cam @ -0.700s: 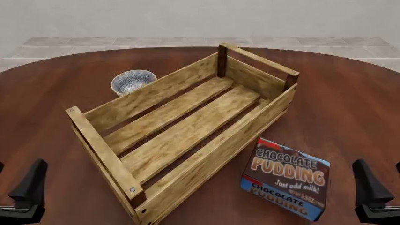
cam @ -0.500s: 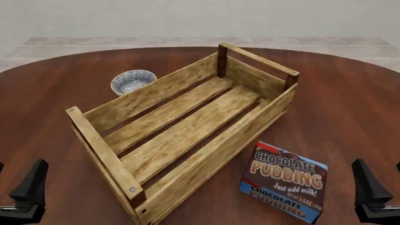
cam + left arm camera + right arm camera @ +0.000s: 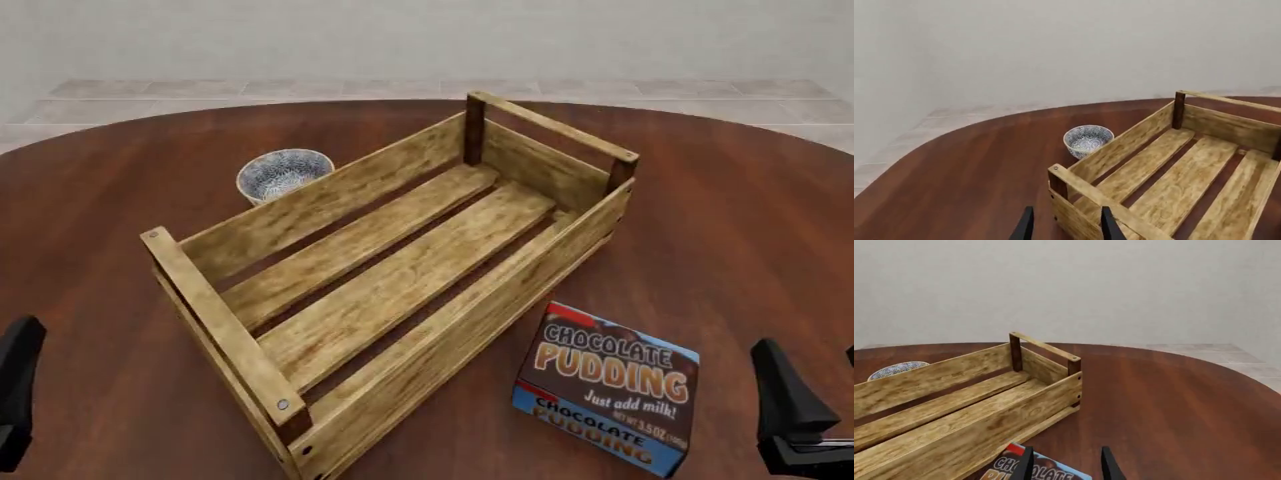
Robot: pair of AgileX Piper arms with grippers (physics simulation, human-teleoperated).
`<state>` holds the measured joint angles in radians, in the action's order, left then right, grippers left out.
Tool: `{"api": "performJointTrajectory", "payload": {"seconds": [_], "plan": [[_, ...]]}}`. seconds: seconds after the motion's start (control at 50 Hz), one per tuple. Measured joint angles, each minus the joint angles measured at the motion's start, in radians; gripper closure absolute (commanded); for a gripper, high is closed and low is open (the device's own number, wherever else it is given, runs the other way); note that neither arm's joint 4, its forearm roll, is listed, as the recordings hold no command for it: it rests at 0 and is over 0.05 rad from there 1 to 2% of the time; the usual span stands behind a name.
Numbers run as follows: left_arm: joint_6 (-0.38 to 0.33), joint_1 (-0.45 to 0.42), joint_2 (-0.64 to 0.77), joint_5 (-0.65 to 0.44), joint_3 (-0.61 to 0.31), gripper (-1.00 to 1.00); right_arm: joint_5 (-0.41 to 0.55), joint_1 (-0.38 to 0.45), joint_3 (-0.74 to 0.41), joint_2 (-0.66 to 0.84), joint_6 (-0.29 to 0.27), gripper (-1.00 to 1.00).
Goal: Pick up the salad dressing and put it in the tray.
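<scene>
The salad dressing is not in any view. The tray [image 3: 461,315] is a light-wood slatted crate lying diagonally mid-table, with nothing inside; it also shows in the left wrist view [image 3: 1121,150] and the right wrist view [image 3: 987,425]. My left gripper [image 3: 16,395] is low at the front left edge, apart from the tray; its wrist view [image 3: 1066,230] shows it open and empty by the tray's near corner. My right gripper [image 3: 790,415] is at the front right, open and empty [image 3: 1066,467], to the right of the pudding box.
A blue chocolate pudding box [image 3: 607,388] leans on the table right of the tray's near end, also in the right wrist view [image 3: 1044,474]. A small patterned bowl [image 3: 283,172] stands behind the tray's left side [image 3: 1087,140]. The table edge curves at the far side.
</scene>
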<state>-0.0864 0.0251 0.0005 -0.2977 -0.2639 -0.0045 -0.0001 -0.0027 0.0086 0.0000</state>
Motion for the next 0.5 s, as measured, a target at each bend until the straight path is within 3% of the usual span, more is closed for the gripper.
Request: {"api": "performJointTrajectory", "payload": {"seconds": [0.28, 0.5], "plan": [[-0.062, 0.074, 0.003, -0.334, -0.174, -1.00, 0.000, 0.000, 0.000, 0.000, 0.000, -1.00], [-0.111, 0.175, 0.044, -0.485, -0.231, -1.00, 0.000, 0.000, 0.000, 0.000, 0.000, -1.00]]}}
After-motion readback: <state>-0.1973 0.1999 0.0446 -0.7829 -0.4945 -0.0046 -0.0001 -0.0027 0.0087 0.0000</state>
